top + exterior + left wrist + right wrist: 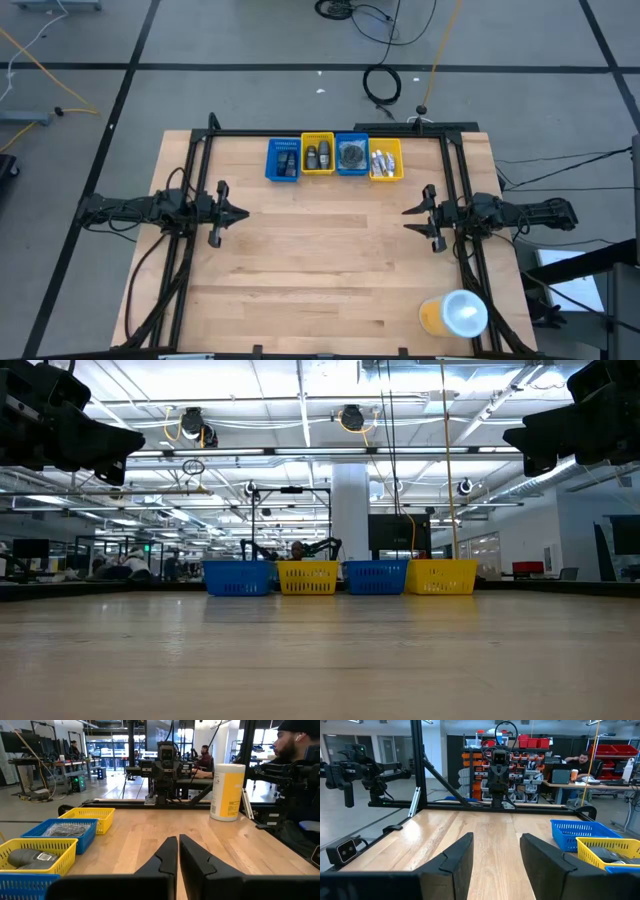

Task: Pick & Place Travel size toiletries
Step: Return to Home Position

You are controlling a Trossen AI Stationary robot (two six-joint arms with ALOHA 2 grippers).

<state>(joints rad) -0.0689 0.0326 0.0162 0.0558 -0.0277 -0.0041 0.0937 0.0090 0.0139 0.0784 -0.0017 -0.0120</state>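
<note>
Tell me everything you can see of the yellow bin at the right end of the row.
The yellow rectangular plastic bin has lattice walls and an open top. It stands upright at the far edge of the wooden table, last on the right of four bins, close beside a blue lattice bin. Several small white tubes lie inside it. Nothing else touches it.

High view overhead, straight down on table [320,270], low view at tabletop level from 6 o'clock facing 12 o'clock, wrist views close-in from 9 and 3 o'clock facing inward, all four share bin row [308,577].
</note>
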